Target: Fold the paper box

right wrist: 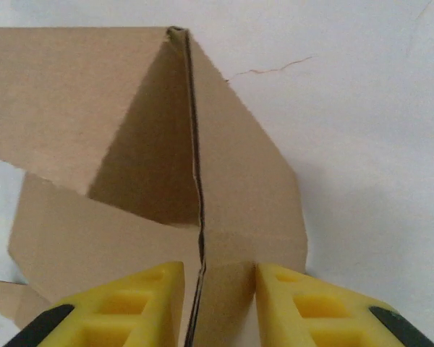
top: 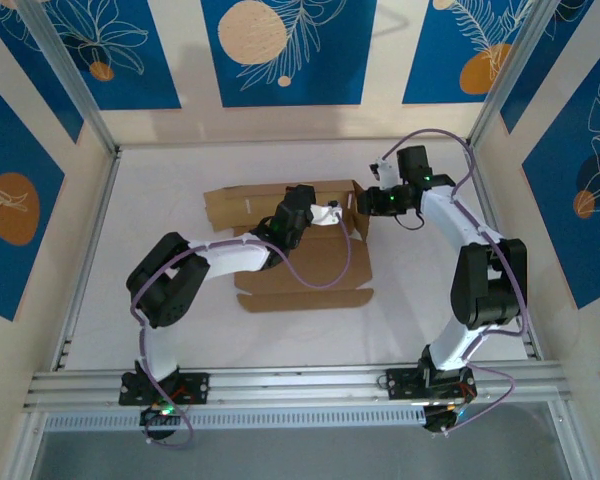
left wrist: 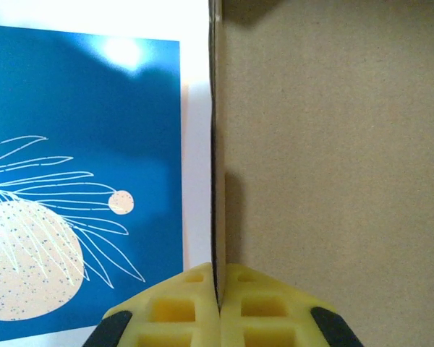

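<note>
Evidently, the paper box (top: 300,290) was found part-folded on the white table (top: 310,340), towards the back and between the two arms, its base panel flat and its near flap not yet raised. At the right end a side wall had been stood upright, and the right gripper was placed there, presumably so that the wall could be kept vertical while its corner was tucked.

The left gripper (top: 338,212) was reached across the base from the left. In its wrist view the left gripper's yellow pads (left wrist: 181,300) were seen pressed together on the thin edge of an upright panel, so that panel was judged to be firmly pinched and steadied.

The right gripper (top: 372,200) was brought in from the opposite side. In its own wrist view the jaws were seen partly open, at a narrow gap, set astride the corner seam where two cardboard faces met. Cardboard lay between the pads, yet a firm pinch could not be confirmed.
</note>
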{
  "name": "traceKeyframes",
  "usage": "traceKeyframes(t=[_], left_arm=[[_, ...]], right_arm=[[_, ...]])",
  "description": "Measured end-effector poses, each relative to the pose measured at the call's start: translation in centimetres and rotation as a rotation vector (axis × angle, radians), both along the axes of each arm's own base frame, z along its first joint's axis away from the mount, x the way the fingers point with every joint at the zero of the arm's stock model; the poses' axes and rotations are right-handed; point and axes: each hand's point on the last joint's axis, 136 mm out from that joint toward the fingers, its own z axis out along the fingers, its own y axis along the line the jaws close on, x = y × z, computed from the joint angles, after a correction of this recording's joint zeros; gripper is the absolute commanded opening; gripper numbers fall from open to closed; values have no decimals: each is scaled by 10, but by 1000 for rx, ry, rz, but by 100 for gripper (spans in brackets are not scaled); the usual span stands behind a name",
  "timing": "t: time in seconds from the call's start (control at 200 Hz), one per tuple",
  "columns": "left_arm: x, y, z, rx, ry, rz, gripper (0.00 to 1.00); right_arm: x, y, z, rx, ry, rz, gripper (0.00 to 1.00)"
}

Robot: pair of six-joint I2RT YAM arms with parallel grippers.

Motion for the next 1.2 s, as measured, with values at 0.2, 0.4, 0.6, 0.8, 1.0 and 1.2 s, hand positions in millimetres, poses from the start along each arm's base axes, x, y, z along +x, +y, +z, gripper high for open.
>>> traceKeyframes(t=[0.2, 0.4, 0.6, 0.8, 1.0, 1.2], left_arm=[[0, 0, 0, 3, 0, 5, 0], [-4, 0, -5, 5, 2, 0, 0], [-11, 4, -10, 9, -61, -17, 0], [-23, 3, -9, 31, -139, -47, 0], [-28, 1, -12, 53, -185, -63, 0], [-33, 2, -13, 63, -205, -71, 0]], right_arm=[[-4, 11, 2, 75, 58, -46, 43], [-27, 16, -9, 135, 57, -35, 60], [-44, 17, 9, 193, -45, -23, 66], [-42, 24, 16, 269, -73, -19, 67], [-46, 21, 11, 302, -35, -58, 74], [-41, 6, 38, 339, -78, -96, 74]])
